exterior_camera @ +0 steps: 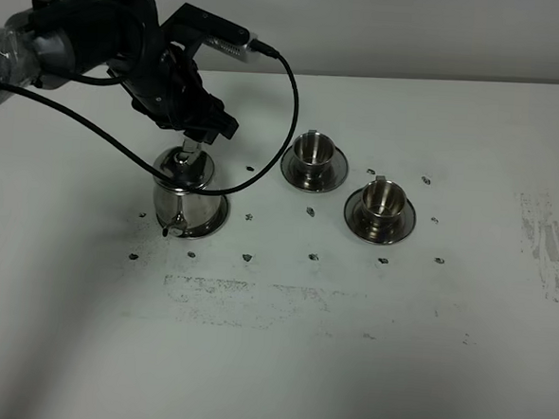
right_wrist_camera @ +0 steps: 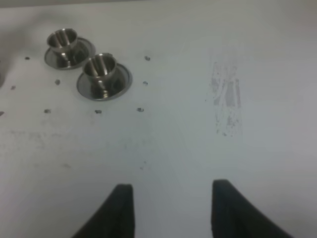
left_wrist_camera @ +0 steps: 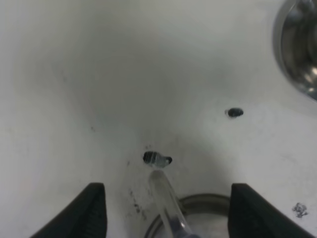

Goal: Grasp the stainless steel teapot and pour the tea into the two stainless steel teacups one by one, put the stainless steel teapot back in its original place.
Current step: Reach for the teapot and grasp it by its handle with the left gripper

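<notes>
The stainless steel teapot (exterior_camera: 187, 192) stands upright on its round saucer (exterior_camera: 214, 224), left of centre, spout toward the front. My left gripper (exterior_camera: 196, 140) hovers just above its handle, jaws wide open and empty. In the left wrist view the left gripper (left_wrist_camera: 168, 210) straddles a thin steel part of the teapot (left_wrist_camera: 166, 201) and a round steel rim (left_wrist_camera: 208, 201). Two steel teacups stand on saucers: the far one (exterior_camera: 314, 148) and the near one (exterior_camera: 383, 198). They also show in the right wrist view (right_wrist_camera: 62, 39) (right_wrist_camera: 100, 66). No tea shows. My right gripper (right_wrist_camera: 171, 208) is open and empty over bare table.
Small dark marks (exterior_camera: 248, 258) dot the white table (exterior_camera: 280, 361) around the pot and cups. A scuffed grey patch (exterior_camera: 543, 240) lies at the right. The left arm's black cable (exterior_camera: 291, 96) loops over the table near the far cup.
</notes>
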Tool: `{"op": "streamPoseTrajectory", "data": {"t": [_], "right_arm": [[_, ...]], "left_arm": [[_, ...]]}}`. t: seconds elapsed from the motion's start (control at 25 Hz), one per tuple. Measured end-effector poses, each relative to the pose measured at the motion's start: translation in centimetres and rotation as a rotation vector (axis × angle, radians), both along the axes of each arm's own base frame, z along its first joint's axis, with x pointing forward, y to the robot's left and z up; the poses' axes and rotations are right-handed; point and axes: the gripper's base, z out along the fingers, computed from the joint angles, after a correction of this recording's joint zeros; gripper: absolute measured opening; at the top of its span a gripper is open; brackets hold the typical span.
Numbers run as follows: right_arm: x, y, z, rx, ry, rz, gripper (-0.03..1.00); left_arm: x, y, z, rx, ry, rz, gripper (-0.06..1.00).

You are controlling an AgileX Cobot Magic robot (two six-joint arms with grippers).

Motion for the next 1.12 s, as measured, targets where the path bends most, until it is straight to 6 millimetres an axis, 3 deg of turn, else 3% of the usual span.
{"op": "streamPoseTrajectory", "data": {"t": [0.48, 1.12], "right_arm": [[0.0, 0.0, 0.0, 0.000, 0.000, 0.000, 0.35], [0.0, 0.0, 0.0, 0.000, 0.000, 0.000, 0.35]], "left_arm": [[0.4, 1.6, -0.8, 0.034, 0.003, -0.003, 0.52], [0.4, 3.5, -1.0, 0.161, 0.029, -0.210, 0.52]]}}
